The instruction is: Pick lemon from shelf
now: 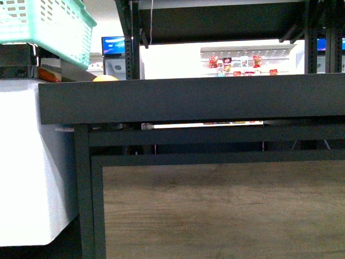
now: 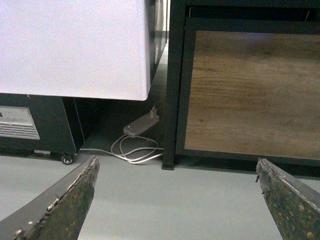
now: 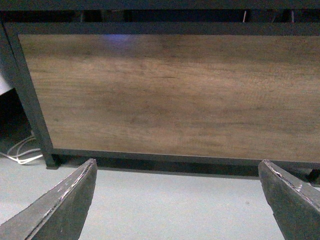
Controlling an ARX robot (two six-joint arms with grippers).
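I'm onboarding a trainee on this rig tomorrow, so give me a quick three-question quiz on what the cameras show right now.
1. True or false: the left end effector and the right end effector are both open and hold nothing.
2. In the left wrist view, what lies by the foot of the shelf? A) a lemon B) a power strip C) a bottle
3. Fill in: in the front view, the basket at upper left is mint ____.

Key: 1 true; 2 B; 3 green.
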